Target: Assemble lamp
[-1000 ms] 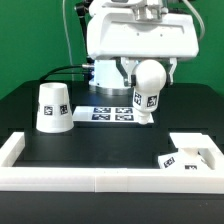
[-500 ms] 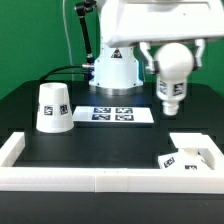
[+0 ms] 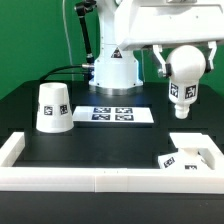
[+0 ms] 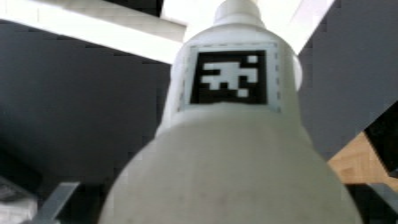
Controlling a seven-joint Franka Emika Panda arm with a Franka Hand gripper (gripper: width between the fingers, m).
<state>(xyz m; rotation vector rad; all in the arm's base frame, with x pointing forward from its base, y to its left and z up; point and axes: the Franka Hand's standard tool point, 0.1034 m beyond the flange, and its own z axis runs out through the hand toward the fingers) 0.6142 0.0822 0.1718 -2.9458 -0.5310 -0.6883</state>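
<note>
Exterior view: the gripper (image 3: 186, 56) hangs above the table (image 3: 120, 140) on the exterior view's right, its two fingers closed around the round head of the bulb (image 3: 183, 90). The bulb is clear of the table and hangs neck down, with a square tag on the neck facing the camera. The shade (image 3: 53, 107) stands on the table at the exterior view's left, narrow end up, well apart from the bulb. The marker board (image 3: 118, 114) lies flat between them, in front of the arm's pedestal (image 3: 115, 68). The base (image 3: 190, 155) rests at the right front corner, against the white rail (image 3: 100, 178). In the wrist view the bulb (image 4: 222, 130) fills the picture, its tag sharp.
</note>
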